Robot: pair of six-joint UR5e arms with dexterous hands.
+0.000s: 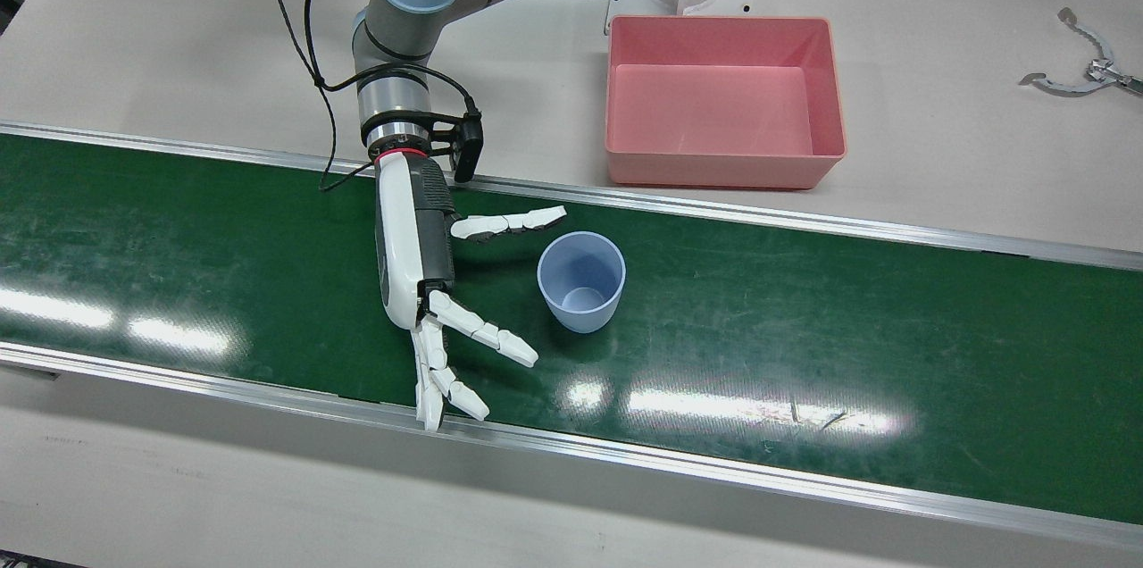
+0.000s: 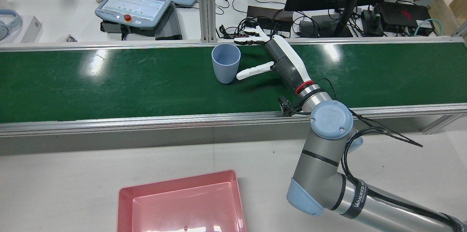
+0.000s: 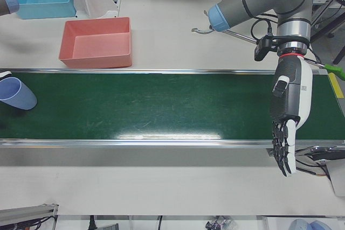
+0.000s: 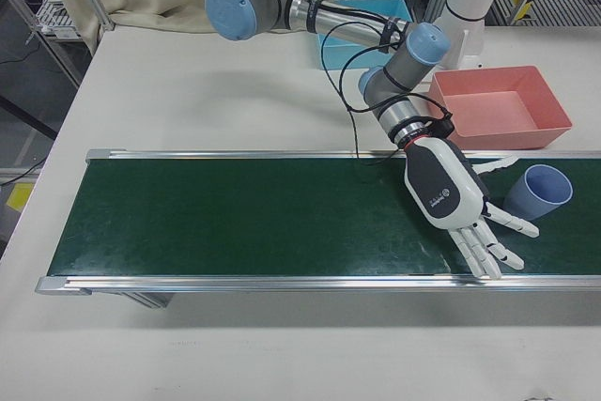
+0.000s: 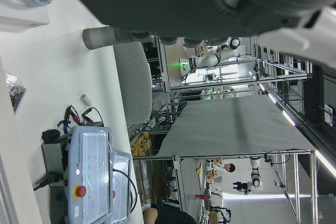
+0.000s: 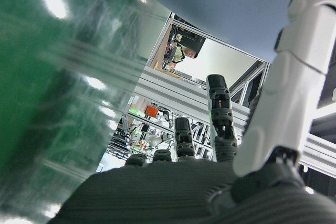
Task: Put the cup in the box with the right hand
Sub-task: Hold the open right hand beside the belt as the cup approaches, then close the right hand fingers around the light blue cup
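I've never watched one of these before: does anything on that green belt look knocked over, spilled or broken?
Nothing stands out. The blue cup stands upright and empty on the belt, the open right hand beside it, and the pink box sits empty.

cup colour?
Light blue cup, clearest in the front view.

Bright, even overhead light; glare streaks the green belt point(image 1: 759, 300) beyond the right hand point(image 1: 420, 273), whose own view is blurred.

Green belt point(image 1: 804, 300) bearing upright blue cup point(image 1: 580, 280), pink box point(image 1: 723, 99) apparently on pale table point(image 1: 982, 148)
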